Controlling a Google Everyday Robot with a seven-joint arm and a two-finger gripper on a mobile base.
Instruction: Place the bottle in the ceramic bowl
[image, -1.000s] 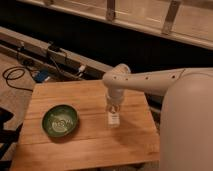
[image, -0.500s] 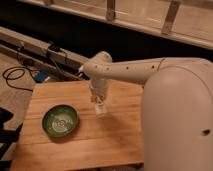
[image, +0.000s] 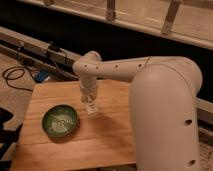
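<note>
Whitish plastic bottle (image: 92, 111) is clamped in the gripper (image: 90, 102): fingers closed on its upper part, bottle hanging below them, roughly upright. Gripper points straight down off the white arm (image: 120, 70), over the wooden table (image: 105, 147). Can't tell if the bottle's base touches the tabletop. Ceramic bowl (image: 60, 121), dark green, sits on the table below-left of the gripper in the camera view, near the bottle but apart from it. Black cables (image: 15, 77) lie on the floor well off to the gripper's left.
</note>
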